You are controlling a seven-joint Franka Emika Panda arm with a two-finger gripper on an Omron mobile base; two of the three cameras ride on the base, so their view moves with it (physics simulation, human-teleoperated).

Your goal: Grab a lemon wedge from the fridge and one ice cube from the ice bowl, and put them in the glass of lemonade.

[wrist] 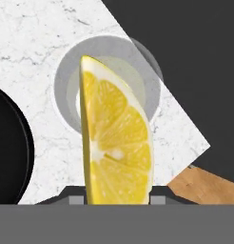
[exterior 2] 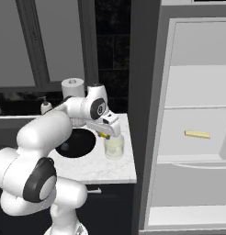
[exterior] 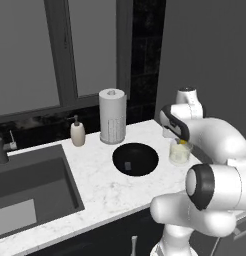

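My gripper is shut on the lemon wedge, a bright yellow slice that stands upright between the fingers. It hangs directly over the glass of lemonade, close above the rim. The glass stands near the right end of the white marble counter, and the wedge shows as a yellow spot at its top. Left of the glass lies the black ice bowl with one small greyish ice cube in it. To the right, the fridge stands open, its pale shelves showing.
A paper-towel roll and a beige soap bottle stand behind the bowl. The grey sink takes up the counter's left part. A thin yellow piece lies on a fridge shelf. The counter ends just right of the glass.
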